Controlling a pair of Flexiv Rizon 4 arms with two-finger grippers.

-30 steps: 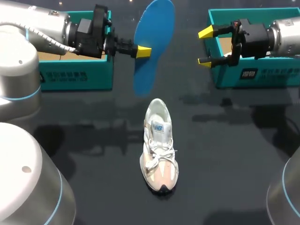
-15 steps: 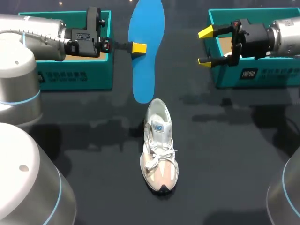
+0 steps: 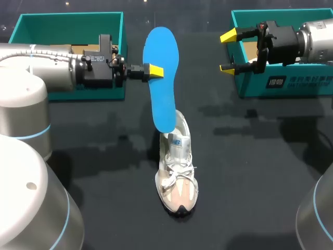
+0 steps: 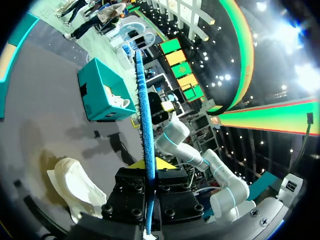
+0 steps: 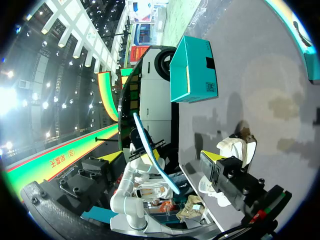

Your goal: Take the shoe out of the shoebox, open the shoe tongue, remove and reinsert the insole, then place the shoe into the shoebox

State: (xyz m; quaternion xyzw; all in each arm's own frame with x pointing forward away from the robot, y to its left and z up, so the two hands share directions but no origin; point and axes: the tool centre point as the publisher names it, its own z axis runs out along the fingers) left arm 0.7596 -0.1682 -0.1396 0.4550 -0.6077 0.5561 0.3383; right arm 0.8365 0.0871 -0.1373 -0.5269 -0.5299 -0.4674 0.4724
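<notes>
the shoe (image 3: 177, 172) lies near the middle of the table (image 3: 250, 172), toe toward 6 o'clock and heel toward 12. the insole (image 3: 162, 78) hangs on end at the shoe's 12 o'clock, its lower tip over the heel opening. the left gripper (image 3: 153, 71) grips the insole's edge from 9 o'clock. the left shoebox (image 3: 67, 15) sits at the shoe's 10 o'clock and the right shoebox (image 3: 291, 83) at its 2 o'clock. the right gripper (image 3: 228, 52) is at the right shoebox's 9 o'clock wall, well apart from the insole.

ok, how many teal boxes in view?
2. One box at the far left, the other at the far right, with the insole between them. Both look partly hidden.
</notes>
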